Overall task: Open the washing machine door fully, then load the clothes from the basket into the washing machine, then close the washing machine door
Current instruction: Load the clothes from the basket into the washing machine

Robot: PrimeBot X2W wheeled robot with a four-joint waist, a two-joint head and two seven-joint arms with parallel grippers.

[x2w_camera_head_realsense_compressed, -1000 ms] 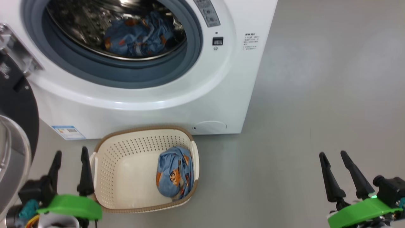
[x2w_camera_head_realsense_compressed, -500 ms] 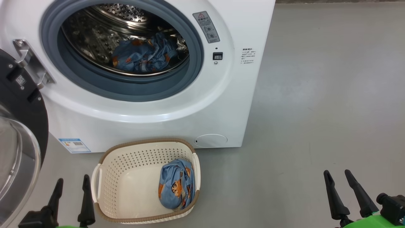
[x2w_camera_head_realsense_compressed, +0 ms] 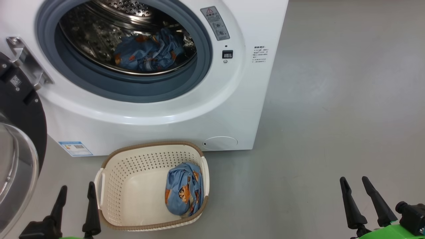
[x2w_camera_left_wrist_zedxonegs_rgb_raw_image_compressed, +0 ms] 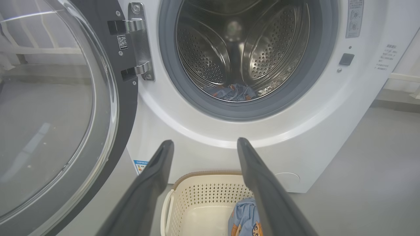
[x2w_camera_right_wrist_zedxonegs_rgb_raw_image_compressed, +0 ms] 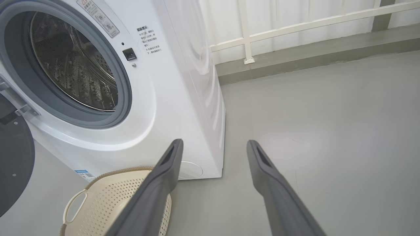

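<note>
Washing machine door (x2w_camera_head_realsense_compressed: 23,113) stands open, 1 clothes bundle (x2w_camera_head_realsense_compressed: 149,53) lies in the drum (x2w_camera_head_realsense_compressed: 99,33) of the washing machine (x2w_camera_head_realsense_compressed: 166,113), the other bundle (x2w_camera_head_realsense_compressed: 184,189) sits in the basket (x2w_camera_head_realsense_compressed: 132,172), left gripper (x2w_camera_head_realsense_compressed: 76,186) and right gripper (x2w_camera_head_realsense_compressed: 353,179) both spread wide and empty; 1 load plus door-closing remain.

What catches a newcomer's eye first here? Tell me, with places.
The white washing machine dominates the head view's upper left, its black door swung open at the left edge. One blue printed bundle lies in the drum; another sits at the right end of the cream basket in front.
</note>
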